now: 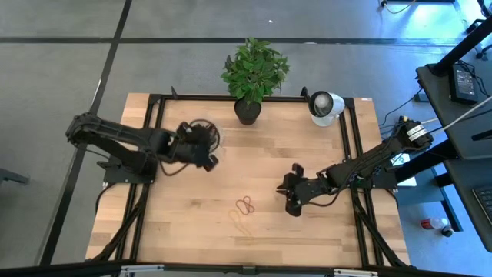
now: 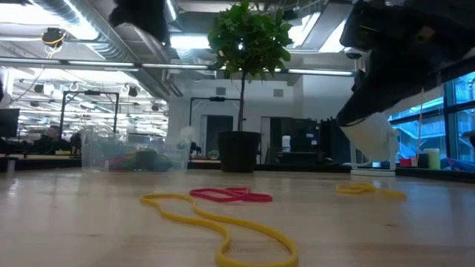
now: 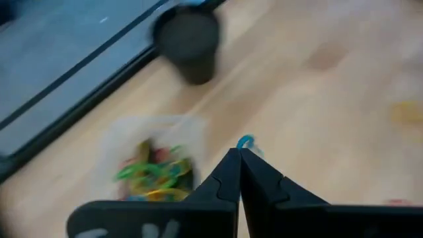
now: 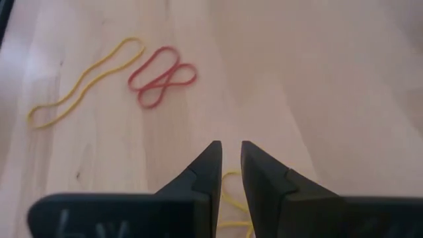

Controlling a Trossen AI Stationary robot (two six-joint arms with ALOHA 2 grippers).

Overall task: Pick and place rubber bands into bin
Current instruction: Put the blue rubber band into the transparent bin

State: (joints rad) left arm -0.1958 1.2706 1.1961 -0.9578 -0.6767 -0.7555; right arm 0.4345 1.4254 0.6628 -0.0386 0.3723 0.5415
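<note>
While the left pincer (image 1: 206, 146), pinched on a blue band (image 3: 245, 141), hangs over the bin (image 3: 155, 165) at the table's (image 1: 254, 238) ten o'clock, the right pincer (image 4: 227, 158) stands narrowly parted above a yellow band (image 4: 232, 192); red band (image 4: 162, 76) lies beyond at eleven o'clock.

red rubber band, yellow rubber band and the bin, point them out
red rubber band (image 4: 162, 76), right wrist view, where its loops cross
yellow rubber band (image 4: 86, 80), right wrist view, mid strand
bin (image 2: 100, 152), low view, clear wall

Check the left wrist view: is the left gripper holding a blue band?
Yes, a blue band is pinched at the tips of the shut left gripper, beside the bin.
</note>
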